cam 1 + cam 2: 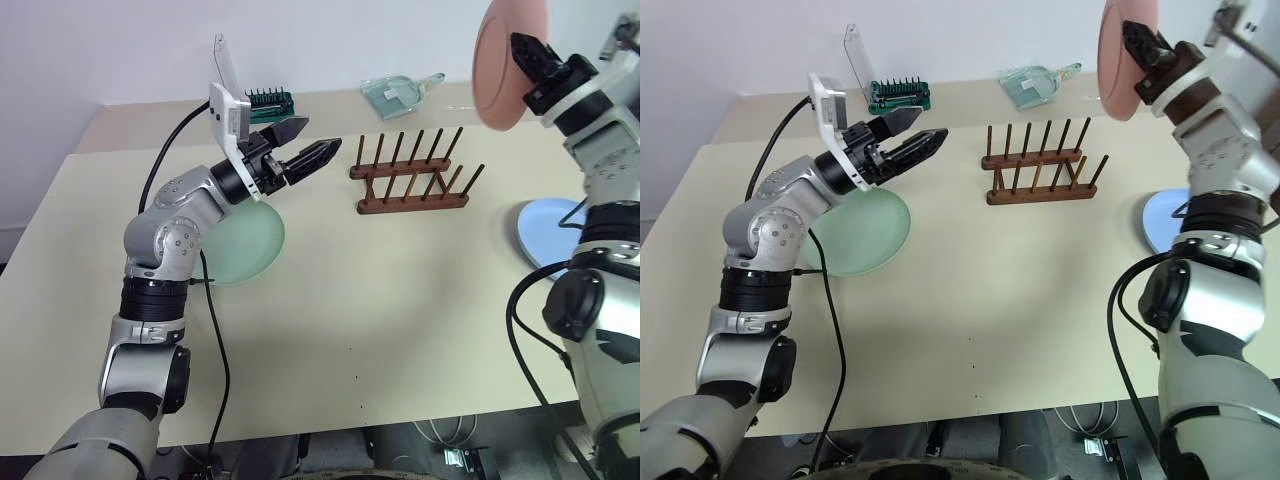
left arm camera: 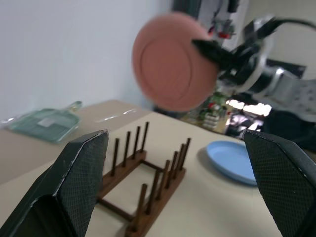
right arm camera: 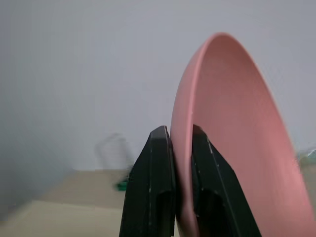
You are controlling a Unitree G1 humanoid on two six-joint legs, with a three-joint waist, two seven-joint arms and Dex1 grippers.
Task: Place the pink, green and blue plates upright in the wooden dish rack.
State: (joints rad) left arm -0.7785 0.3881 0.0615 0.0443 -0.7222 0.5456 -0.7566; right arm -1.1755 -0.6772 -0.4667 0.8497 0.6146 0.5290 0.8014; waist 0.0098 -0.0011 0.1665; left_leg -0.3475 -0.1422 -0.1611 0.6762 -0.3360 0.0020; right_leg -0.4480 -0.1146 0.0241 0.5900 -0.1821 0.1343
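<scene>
My right gripper (image 1: 528,52) is shut on the rim of the pink plate (image 1: 503,62), holding it upright in the air above and to the right of the wooden dish rack (image 1: 410,176). The rack stands bare on the table, its pegs upright. The green plate (image 1: 246,246) lies flat on the table beneath my left arm. Flat at the table's right edge lies the blue plate (image 1: 548,229), partly hidden by my right arm. My left gripper (image 1: 322,134) hovers open and holds nothing, just left of the rack and pointing at it.
A green bit holder (image 1: 268,102) with its clear lid raised stands at the back of the table. A small clear greenish tray (image 1: 398,92) lies at the back right. A black cable hangs from my left wrist down past the green plate.
</scene>
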